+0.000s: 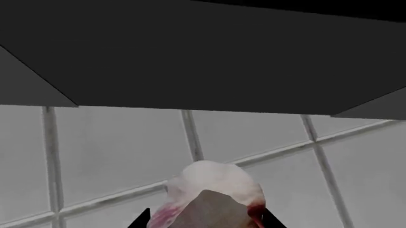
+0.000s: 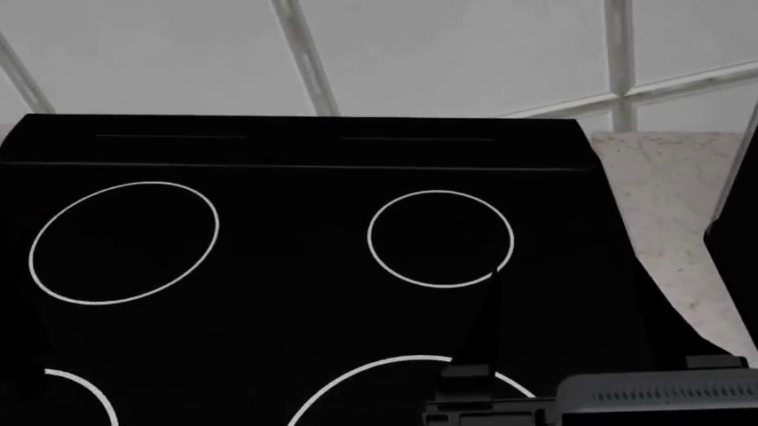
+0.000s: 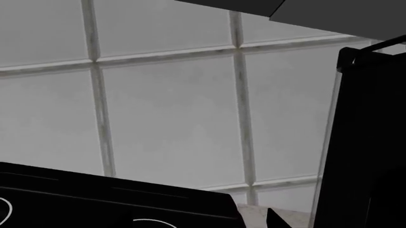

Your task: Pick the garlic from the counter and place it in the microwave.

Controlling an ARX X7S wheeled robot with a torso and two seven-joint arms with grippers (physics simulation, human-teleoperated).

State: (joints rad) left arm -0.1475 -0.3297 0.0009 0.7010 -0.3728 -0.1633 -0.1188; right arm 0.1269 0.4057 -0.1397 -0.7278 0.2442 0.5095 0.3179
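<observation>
In the left wrist view the garlic (image 1: pixel 212 183), an off-white bulb with pinkish-red streaks, sits between my left gripper's (image 1: pixel 206 223) two black fingertips (image 1: pixel 140 221), which are shut on it. It is held up in front of a grey tiled wall, under a dark grey overhang (image 1: pixel 203 52). My left gripper does not show in the head view. The counter (image 2: pixel 663 204), cream-white and veined, lies right of the stovetop. Of my right gripper (image 3: pixel 209 225), one black fingertip (image 3: pixel 277 220) shows well off centre with nothing between the jaws. The microwave is not clearly in view.
A glossy black stovetop (image 2: pixel 296 266) with white rings fills most of the head view; my right arm (image 2: pixel 645 395) hangs over its near right corner. A tall black panel with a pale edge (image 3: pixel 368 142) stands to the right of the stovetop, and its edge shows in the head view (image 2: pixel 740 222).
</observation>
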